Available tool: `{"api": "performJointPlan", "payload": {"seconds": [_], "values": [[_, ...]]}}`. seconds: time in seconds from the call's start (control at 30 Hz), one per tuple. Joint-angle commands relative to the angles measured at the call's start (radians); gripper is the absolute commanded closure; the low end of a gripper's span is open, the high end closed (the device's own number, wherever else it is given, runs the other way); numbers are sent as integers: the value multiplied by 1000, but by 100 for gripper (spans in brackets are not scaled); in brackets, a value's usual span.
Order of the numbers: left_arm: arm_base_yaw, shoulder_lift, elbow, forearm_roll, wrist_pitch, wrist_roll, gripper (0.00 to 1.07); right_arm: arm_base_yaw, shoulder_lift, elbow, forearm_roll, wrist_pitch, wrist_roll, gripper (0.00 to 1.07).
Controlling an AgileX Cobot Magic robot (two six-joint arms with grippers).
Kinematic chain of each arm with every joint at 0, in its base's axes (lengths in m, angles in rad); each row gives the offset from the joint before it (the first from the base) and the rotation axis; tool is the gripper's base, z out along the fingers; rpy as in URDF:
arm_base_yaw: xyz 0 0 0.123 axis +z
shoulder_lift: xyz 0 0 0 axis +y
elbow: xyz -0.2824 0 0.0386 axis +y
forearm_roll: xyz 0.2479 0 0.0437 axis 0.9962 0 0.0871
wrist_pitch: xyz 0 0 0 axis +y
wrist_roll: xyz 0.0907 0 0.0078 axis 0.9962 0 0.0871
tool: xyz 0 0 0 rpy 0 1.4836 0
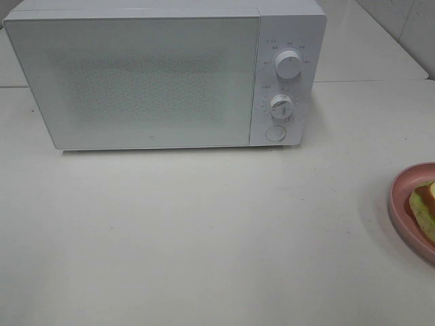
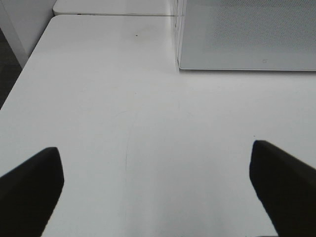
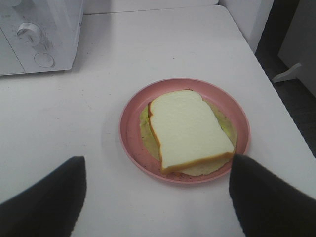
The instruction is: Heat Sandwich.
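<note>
The sandwich (image 3: 190, 131), pale bread over green lettuce, lies on a pink plate (image 3: 132, 140) in the right wrist view. In the high view only its edge (image 1: 426, 207) and the plate's rim (image 1: 399, 204) show at the far right. The white microwave (image 1: 163, 75) stands at the back with its door shut. My right gripper (image 3: 157, 197) is open and empty, its fingers apart on the near side of the plate. My left gripper (image 2: 157, 190) is open and empty over bare table, in front of the microwave's left corner (image 2: 180, 61). Neither gripper shows in the high view.
The microwave has two knobs (image 1: 289, 64) (image 1: 281, 105) and a round button (image 1: 275, 132) on its right panel. The white table (image 1: 204, 231) stretches in front of it. The table's right edge (image 3: 276, 94) runs close past the plate, with dark floor beyond.
</note>
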Motion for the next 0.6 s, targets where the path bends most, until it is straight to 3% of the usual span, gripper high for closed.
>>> {"api": "performJointPlan", "payload": {"seconds": [0.03, 0.6], "values": [[0, -27, 3, -10, -5, 1, 10, -3, -19, 3, 0, -10, -7, 31], [0, -27, 3, -10, -5, 1, 10, -3, -19, 3, 0, -10, -7, 31]]}}
